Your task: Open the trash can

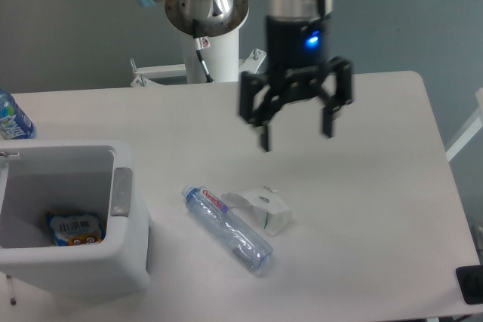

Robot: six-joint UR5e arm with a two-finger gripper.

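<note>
The trash can (pixel 128 258) is a large white boxy bin at the front left of the table. Its top stands open and no lid shows over it; a blue and orange packet (pixel 74 229) lies inside. The grey push tab (pixel 121 191) sits on its right rim. My gripper (pixel 296 134) hangs above the middle of the table, well to the right of and behind the bin. Its two black fingers are spread wide and hold nothing.
A clear plastic bottle (pixel 229 228) lies on its side right of the bin, touching a crumpled white carton (pixel 264 208). Another bottle with a blue label (pixel 12 118) stands at the far left edge. The robot base (pixel 207 43) stands behind the table.
</note>
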